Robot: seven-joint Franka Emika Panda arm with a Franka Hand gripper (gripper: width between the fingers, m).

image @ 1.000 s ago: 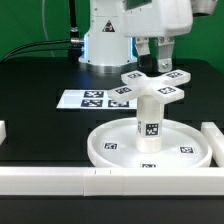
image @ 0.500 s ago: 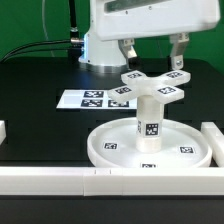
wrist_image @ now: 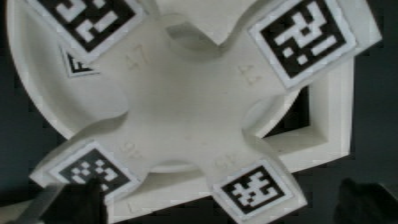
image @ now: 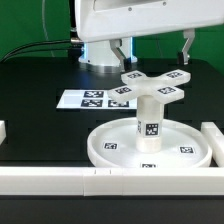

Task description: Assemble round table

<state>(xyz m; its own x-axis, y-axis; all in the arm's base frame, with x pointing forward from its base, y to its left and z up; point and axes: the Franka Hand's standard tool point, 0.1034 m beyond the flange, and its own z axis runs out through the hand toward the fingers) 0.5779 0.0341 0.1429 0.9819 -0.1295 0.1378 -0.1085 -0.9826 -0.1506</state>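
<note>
Findings at this moment:

- My end effector (image: 153,55) has its fingers (image: 120,51) spread wide and grips nothing.
- The cross-shaped piece (image: 152,84) lies directly beneath my end effector, with one arm reaching under the left finger. It fills the wrist view (wrist_image: 192,100), with a tag on each arm.
- The cross-shaped piece sits on top of the short cylinder (image: 149,120), which stands upright further below my end effector.
- The cylinder rises from the centre of the large rimmed disc (image: 110,146), which rests flat on the black worktop (image: 40,130).
- The marker board (image: 92,99) lies flat on the worktop, below my end effector and off toward the exterior view's left.
- A long white bar (image: 60,180) lies beyond the disc, on the side away from my end effector.
</note>
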